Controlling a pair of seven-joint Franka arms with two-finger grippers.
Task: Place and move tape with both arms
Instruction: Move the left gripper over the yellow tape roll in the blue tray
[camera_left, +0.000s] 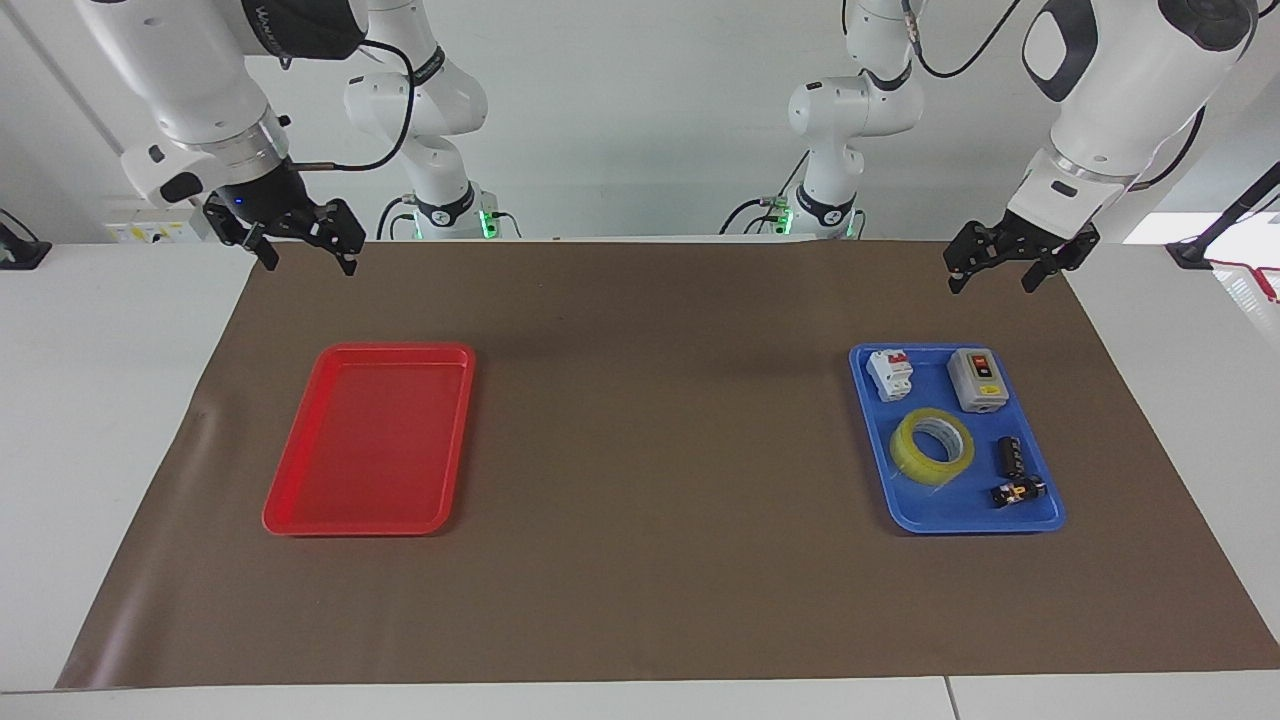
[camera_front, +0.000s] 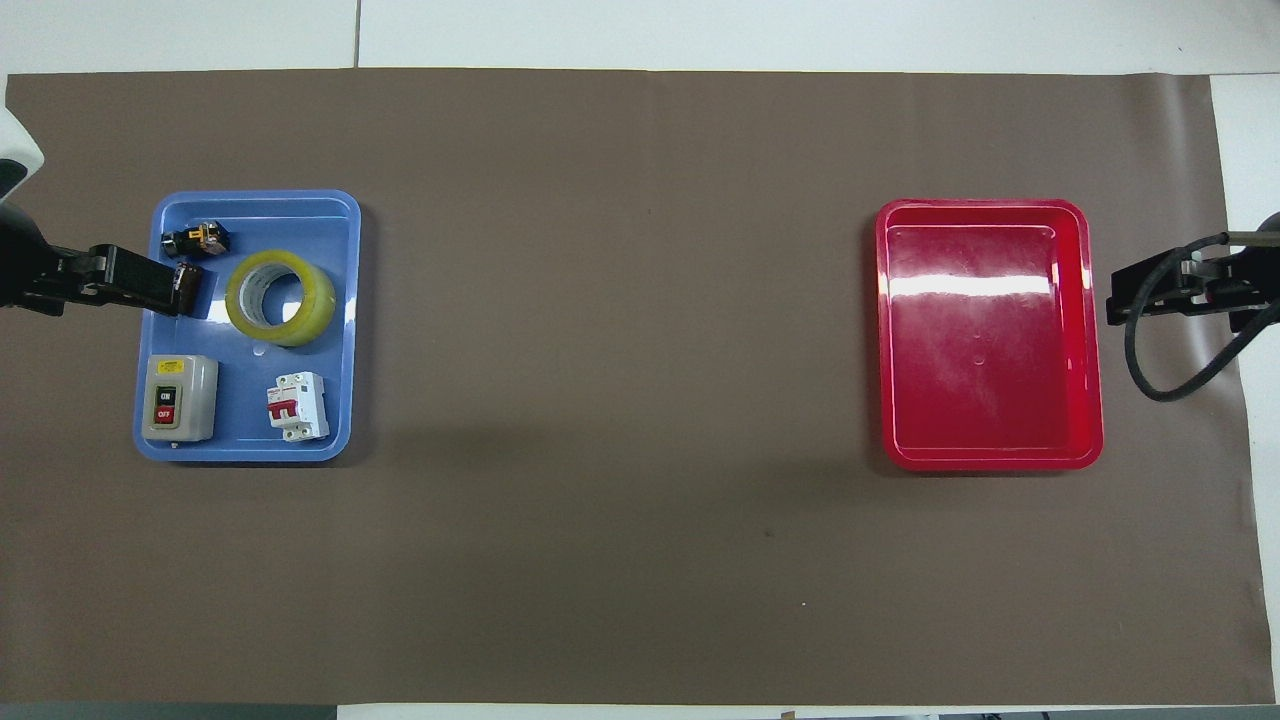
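The yellow tape roll (camera_left: 932, 447) (camera_front: 281, 297) lies flat in the blue tray (camera_left: 935, 508) (camera_front: 352, 330) at the left arm's end of the table. My left gripper (camera_left: 993, 278) (camera_front: 150, 283) is open and empty. It hangs high in the air over the tray's outer edge, well apart from the tape. My right gripper (camera_left: 306, 258) (camera_front: 1150, 290) is open and empty, raised over the brown mat beside the red tray (camera_left: 370, 440) (camera_front: 985, 340), which holds nothing.
The blue tray also holds a grey on/off switch box (camera_left: 977, 380) (camera_front: 178, 397), a white circuit breaker (camera_left: 889, 374) (camera_front: 297, 406) and two small black parts (camera_left: 1010, 456) (camera_front: 197, 239). A brown mat (camera_left: 650, 450) covers the table. The bases of my two arms (camera_left: 440, 200) stand at the robots' edge.
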